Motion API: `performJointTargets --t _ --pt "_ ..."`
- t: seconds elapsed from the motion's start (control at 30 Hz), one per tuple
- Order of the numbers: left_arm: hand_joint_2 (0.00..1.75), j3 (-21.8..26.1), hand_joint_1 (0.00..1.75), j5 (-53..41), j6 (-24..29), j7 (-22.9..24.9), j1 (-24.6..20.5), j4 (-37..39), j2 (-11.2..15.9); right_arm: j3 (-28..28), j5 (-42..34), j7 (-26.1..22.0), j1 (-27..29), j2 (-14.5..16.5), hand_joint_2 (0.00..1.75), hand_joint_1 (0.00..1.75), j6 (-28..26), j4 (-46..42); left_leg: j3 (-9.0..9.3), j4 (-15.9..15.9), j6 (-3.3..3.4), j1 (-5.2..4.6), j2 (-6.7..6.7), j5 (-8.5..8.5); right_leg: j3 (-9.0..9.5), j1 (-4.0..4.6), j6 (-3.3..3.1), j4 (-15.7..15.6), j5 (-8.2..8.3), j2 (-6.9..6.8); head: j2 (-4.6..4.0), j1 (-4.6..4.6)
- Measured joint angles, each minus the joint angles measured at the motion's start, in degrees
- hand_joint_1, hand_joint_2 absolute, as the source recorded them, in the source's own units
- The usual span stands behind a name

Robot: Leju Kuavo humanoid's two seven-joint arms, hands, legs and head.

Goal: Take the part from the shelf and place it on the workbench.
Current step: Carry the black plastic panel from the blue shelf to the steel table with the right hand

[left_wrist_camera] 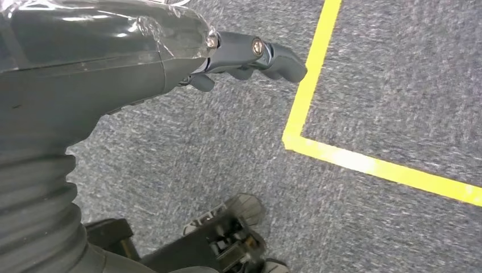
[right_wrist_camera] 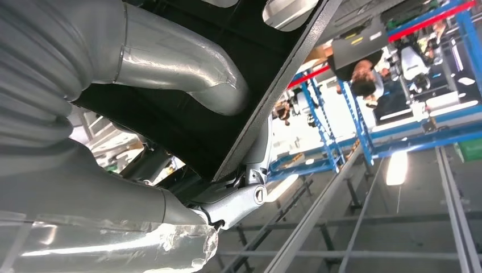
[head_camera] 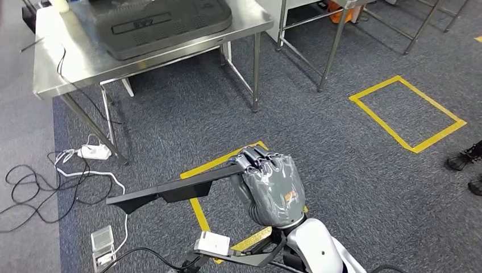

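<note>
In the head view my right hand (head_camera: pixel 271 185) grips one end of a long flat black part (head_camera: pixel 170 190), which sticks out level to the left above the carpet. The right wrist view shows the part (right_wrist_camera: pixel 187 128) close up, with the thumb (right_wrist_camera: pixel 182 62) pressed across its black face and fingers under its edge. The steel workbench (head_camera: pixel 62 65) stands at the upper left, some way off, with a large dark grey moulded piece (head_camera: pixel 159 23) lying on it. My left hand (left_wrist_camera: pixel 113 57) hangs over the carpet, its fingers (left_wrist_camera: pixel 256 54) loosely extended and holding nothing.
Black and white cables (head_camera: pixel 34 187), a white adapter (head_camera: pixel 94 151) and a small clear box (head_camera: pixel 102 239) lie on the floor left of me. Yellow tape rectangles (head_camera: pixel 406 114) mark the carpet. Another table's legs (head_camera: pixel 335 45) stand at the top. Dark, open-framed mechanical parts (head_camera: pixel 466 159) are at the right edge.
</note>
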Motion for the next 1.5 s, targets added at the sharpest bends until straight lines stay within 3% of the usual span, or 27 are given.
performJointTargets --t 0.07,0.13,0.23,0.27,0.3,0.33,0.4,0.47,0.57,0.63,0.7,0.77,0.8,0.83,0.87,0.9,0.97,1.03,1.1,1.13,1.17,1.23,1.3,1.33,1.37,1.43,1.5 --pt "1.75 0.0 0.0 -0.01 0.03 0.07 0.09 -0.07 0.01 0.04 -0.11 0.22 -0.15 0.0 1.75 1.75 -0.05 -0.01 -0.15 -0.18 0.83 -0.1 -0.85 0.09 0.1 -0.03 0.66 0.02 -0.22 -0.4 0.01 0.13" --pt "1.75 0.0 0.0 -0.03 0.05 0.08 0.01 -0.17 0.03 0.09 -0.13 0.36 -0.31 0.0 1.75 1.75 -0.09 -0.01 0.08 -0.58 1.6 0.08 -1.52 0.25 -0.32 -0.25 1.22 1.57 -1.56 0.5 0.01 0.37" --pt "1.75 0.0 0.0 -0.04 0.05 0.11 -0.16 -0.38 0.08 0.22 -0.19 0.44 -0.42 -0.05 1.75 1.75 -0.13 -0.01 0.25 -0.79 2.38 0.06 -2.42 0.28 -5.17 -0.42 1.41 11.76 -6.53 2.81 0.01 1.15" --pt "1.75 0.0 0.0 -0.05 0.06 0.16 -0.14 -0.44 0.08 0.29 -0.21 0.47 -0.38 -0.12 1.75 1.75 -0.12 -0.01 0.26 -0.74 2.48 -0.03 -2.83 0.24 -7.04 -0.43 1.41 15.24 -7.57 3.1 0.0 1.32" --pt "1.75 0.0 0.0 -0.05 0.08 0.2 -0.1 -0.49 0.09 0.35 -0.21 0.49 -0.34 -0.19 1.75 1.75 -0.12 -0.01 0.27 -0.68 2.54 -0.11 -3.28 0.2 -8.03 -0.43 1.37 16.74 -7.42 3.2 0.0 1.42" --pt "1.75 0.0 0.0 -0.06 0.12 0.23 -0.07 -0.51 0.1 0.4 -0.21 0.51 -0.33 -0.24 1.75 1.75 -0.12 -0.01 0.31 -0.58 2.55 -0.15 -3.77 0.14 -7.94 -0.43 1.27 15.93 -6.15 3.25 0.0 1.44" --pt "1.75 0.0 0.0 -0.07 0.2 0.25 -0.06 -0.61 0.11 0.47 -0.21 0.52 -0.36 -0.29 1.75 1.75 -0.12 -0.01 0.35 -0.26 2.39 -0.11 -4.81 -0.09 -5.18 -0.47 0.94 9.0 -1.82 3.93 0.0 1.51" --pt "1.75 0.0 0.0 -0.08 0.28 0.25 -0.1 -0.78 0.12 0.56 -0.21 0.52 -0.41 -0.3 1.75 1.75 -0.13 -0.01 0.02 0.34 1.89 -0.18 -5.73 -0.38 -2.55 -0.5 0.75 2.74 0.58 5.21 0.01 1.6" --pt "1.75 0.0 0.0 -0.1 0.36 0.25 -0.01 -0.88 0.17 0.68 -0.21 0.54 -0.44 -0.3 1.75 1.75 -0.14 -0.01 -0.37 0.42 0.93 0.02 -6.58 -0.36 -1.95 -0.26 0.23 1.31 0.67 5.34 0.01 1.5" --pt "1.75 0.0 0.0 -0.13 0.37 0.25 0.03 -0.93 0.27 0.74 -0.21 0.54 -0.51 -0.29 1.75 1.75 -0.15 -0.01 -0.61 1.53 0.26 0.05 -5.85 -1.24 -1.62 -0.38 -0.43 0.83 0.87 4.54 0.0 1.21" --pt "1.75 0.0 0.0 -0.14 0.38 0.25 -0.04 -1.01 0.32 0.78 -0.21 0.54 -0.6 -0.29 1.75 1.75 -0.15 -0.01 -2.68 6.59 -0.27 0.02 -4.16 -4.08 -1.31 -0.5 -0.87 0.51 0.91 3.6 0.0 0.66" --pt "1.75 0.0 0.0 -0.13 0.38 0.25 -0.01 -1.03 0.32 0.8 -0.21 0.54 -0.62 -0.3 1.75 1.75 -0.14 -0.01 -6.2 13.81 -0.63 0.12 -3.22 -7.04 -1.18 -0.38 -1.14 0.53 0.71 2.64 0.0 0.37" --pt "1.75 0.0 0.0 -0.13 0.38 0.25 0.04 -1.03 0.32 0.83 -0.21 0.54 -0.6 -0.31 1.75 1.75 -0.14 -0.01 -7.25 15.8 -0.71 0.16 -3.04 -7.39 -1.13 -0.34 -1.19 0.56 0.62 2.18 0.0 0.34" --pt "1.75 0.0 0.0 -0.12 0.38 0.25 0.08 -1.03 0.32 0.87 -0.21 0.54 -0.59 -0.31 1.75 1.75 -0.14 -0.01 -7.3 15.73 -0.72 0.2 -2.89 -6.67 -1.04 -0.34 -1.18 0.58 0.51 1.77 0.0 0.29" --pt "1.75 0.0 0.0 -0.11 0.38 0.25 0.09 -1.03 0.33 0.9 -0.21 0.54 -0.59 -0.31 1.75 1.75 -0.14 -0.01 -6.14 13.25 -0.66 0.24 -2.64 -4.92 -0.86 -0.34 -1.1 0.59 0.37 1.41 0.01 0.22" --pt "1.75 0.0 0.0 -0.1 0.38 0.25 0.08 -1.03 0.35 0.93 -0.21 0.54 -0.6 -0.31 1.75 1.75 -0.14 -0.01 -4.21 9.2 -0.51 0.24 -2.02 -2.76 -0.61 -0.35 -0.95 0.6 0.2 1.08 0.01 0.15" --pt "1.75 0.0 0.0 -0.06 0.38 0.25 -0.01 -1.04 0.38 0.96 -0.22 0.52 -0.65 -0.31 1.75 1.75 -0.14 -0.01 -0.95 2.28 0.01 -0.11 -0.47 -0.14 -0.21 -0.16 -0.49 0.64 -0.15 0.51 0.01 0.07" --pt "1.75 0.0 0.0 -0.01 0.38 0.23 0.0 -1.1 0.41 0.97 -0.31 0.47 -0.7 -0.3 1.75 1.75 -0.15 -0.01 -0.33 0.34 0.61 -0.57 -0.04 -0.01 -0.07 0.0 0.03 0.58 -0.31 -0.09 0.01 0.14" --pt "1.75 0.0 0.0 0.07 0.38 0.14 0.14 -1.17 0.45 0.98 -0.44 0.43 -0.74 -0.28 1.75 1.75 -0.16 -0.01 -0.31 -0.06 1.28 -0.5 -0.79 0.16 0.19 -0.05 0.63 0.58 -0.58 -0.41 0.01 0.21" --pt "1.75 0.0 0.0 0.11 0.37 0.08 0.16 -1.21 0.48 0.99 -0.5 0.4 -0.79 -0.27 1.75 1.75 -0.16 -0.01 -0.15 -0.34 1.68 -0.34 -1.15 0.29 0.02 -0.12 0.89 1.33 -1.26 0.13 0.01 0.33" --pt "1.75 0.01 0.0 0.16 0.35 0.02 0.12 -1.25 0.49 1.01 -0.55 0.38 -0.85 -0.27 1.75 1.75 -0.16 -0.01 0.02 -0.63 2.08 -0.16 -1.46 0.42 -0.72 -0.17 1.08 3.2 -2.52 0.97 0.02 0.51" --pt "1.75 0.02 0.0 0.22 0.27 -0.03 0.04 -1.33 0.51 1.1 -0.64 0.33 -0.87 -0.27 1.75 1.75 -0.16 -0.01 0.15 -0.82 2.6 -0.06 -2.1 0.51 -4.09 -0.27 1.21 10.3 -6.19 2.74 0.02 1.01" --pt "1.75 0.02 0.0 0.26 0.21 -0.03 0.12 -1.36 0.52 1.26 -0.67 0.32 -0.74 -0.3 1.75 1.75 -0.16 0.01 0.12 -0.73 2.75 -0.13 -2.86 0.46 -7.56 -0.28 1.24 16.74 -8.12 3.19 0.01 1.28" --pt "1.75 0.02 0.0 0.27 0.21 -0.03 0.17 -1.36 0.53 1.34 -0.67 0.32 -0.7 -0.32 1.75 1.75 -0.16 0.01 0.13 -0.64 2.75 -0.15 -3.34 0.43 -8.0 -0.29 1.21 17.1 -7.35 3.26 0.01 1.32" --pt "1.75 0.02 0.0 0.28 0.21 -0.03 0.19 -1.37 0.53 1.42 -0.67 0.32 -0.68 -0.33 1.75 1.75 -0.16 0.01 0.15 -0.51 2.71 -0.15 -3.84 0.37 -7.27 -0.3 1.1 15.01 -5.51 3.35 0.01 1.34" --pt "1.75 0.02 0.0 0.29 0.21 -0.03 0.17 -1.43 0.53 1.5 -0.68 0.32 -0.71 -0.33 1.75 1.75 -0.16 0.01 0.09 -0.1 2.41 -0.13 -4.81 0.11 -3.84 -0.37 0.85 7.01 -1.21 4.4 0.01 1.43" --pt "1.75 0.02 0.0 0.31 0.21 -0.03 0.17 -1.51 0.54 1.54 -0.69 0.32 -0.73 -0.33 1.75 1.75 -0.16 0.01 -0.26 0.4 1.91 -0.18 -5.54 -0.1 -1.74 -0.38 0.65 1.98 0.52 5.36 0.01 1.48"
